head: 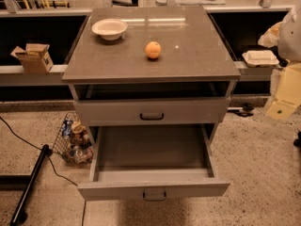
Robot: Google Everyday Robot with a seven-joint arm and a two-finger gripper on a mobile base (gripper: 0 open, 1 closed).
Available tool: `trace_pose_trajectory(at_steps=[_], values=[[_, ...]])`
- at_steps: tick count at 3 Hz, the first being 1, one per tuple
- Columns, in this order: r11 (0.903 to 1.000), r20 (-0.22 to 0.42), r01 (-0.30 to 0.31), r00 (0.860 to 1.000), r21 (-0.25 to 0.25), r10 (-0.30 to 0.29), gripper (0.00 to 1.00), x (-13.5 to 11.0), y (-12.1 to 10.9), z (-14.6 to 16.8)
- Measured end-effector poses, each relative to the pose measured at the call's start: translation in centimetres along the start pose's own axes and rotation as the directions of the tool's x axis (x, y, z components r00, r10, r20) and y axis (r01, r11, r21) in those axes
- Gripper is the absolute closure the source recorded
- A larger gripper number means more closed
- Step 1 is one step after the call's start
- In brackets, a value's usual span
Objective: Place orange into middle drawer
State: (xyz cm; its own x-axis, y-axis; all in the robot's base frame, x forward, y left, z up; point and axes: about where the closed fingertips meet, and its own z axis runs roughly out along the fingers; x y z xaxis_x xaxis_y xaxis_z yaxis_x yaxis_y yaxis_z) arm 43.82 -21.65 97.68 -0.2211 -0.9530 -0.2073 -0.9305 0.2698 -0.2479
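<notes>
The orange sits on the grey cabinet top, near the middle and right of the white bowl. The middle drawer is pulled out wide toward me. Its plain grey tray is empty and its small loop handle is centred on the front. Above it, another grey drawer front with a darker black handle is closed. My arm shows as a pale cream shape at the right edge, and my gripper is there, well right of the cabinet, away from the orange and holding nothing I can see.
A wire basket of small items stands on the floor left of the open drawer. A black pole and cable lie at the lower left. A cardboard box and a white food container rest on side shelves.
</notes>
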Motion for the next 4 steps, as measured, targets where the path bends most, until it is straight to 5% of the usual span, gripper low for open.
trace_pose_trajectory(at_steps=[2,3,4], values=[[0.9994,0.044,-0.031,0.999,0.013,0.030,0.00,-0.2,-0.7,0.7],[0.9918,0.143,-0.127,0.982,0.007,0.125,0.00,-1.5,-3.5,4.0],[0.9594,0.303,-0.282,0.914,-0.004,0.270,0.00,-3.2,-8.3,8.6]])
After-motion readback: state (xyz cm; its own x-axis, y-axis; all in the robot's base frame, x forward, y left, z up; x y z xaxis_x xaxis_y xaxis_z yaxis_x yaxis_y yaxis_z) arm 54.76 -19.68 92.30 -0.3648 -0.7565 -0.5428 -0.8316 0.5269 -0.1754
